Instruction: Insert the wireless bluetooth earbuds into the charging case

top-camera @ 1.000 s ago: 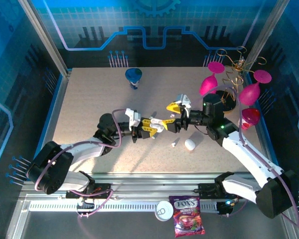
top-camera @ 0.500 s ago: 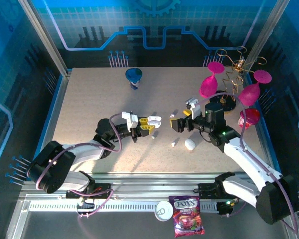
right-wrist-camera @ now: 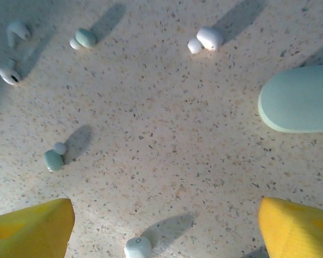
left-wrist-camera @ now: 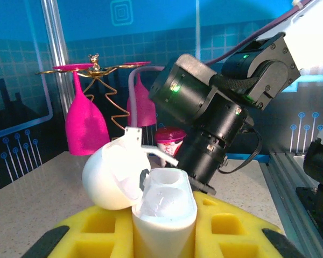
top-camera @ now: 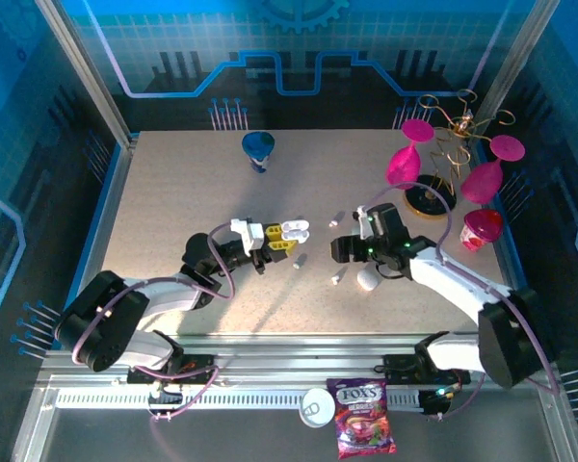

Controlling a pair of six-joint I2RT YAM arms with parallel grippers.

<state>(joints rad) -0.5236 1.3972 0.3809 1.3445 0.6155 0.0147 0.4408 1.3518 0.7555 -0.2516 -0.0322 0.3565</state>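
Earbuds point(right-wrist-camera: 204, 38): loose on table point(right-wrist-camera: 167, 134), scattered left of closed case point(right-wrist-camera: 296, 105).
Left gripper point(top-camera: 289, 233): pinching open charging case point(left-wrist-camera: 164, 212), lid up, well left of closed case.
Right gripper point(right-wrist-camera: 161, 230): spread wide, hovering beside closed case.

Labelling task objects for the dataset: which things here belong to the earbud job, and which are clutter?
Job: open charging case, clamped in left jaws; loose earbuds on the table; closed case.
Clutter: hanging pink glasses; pink cup; blue glass; candy bag.
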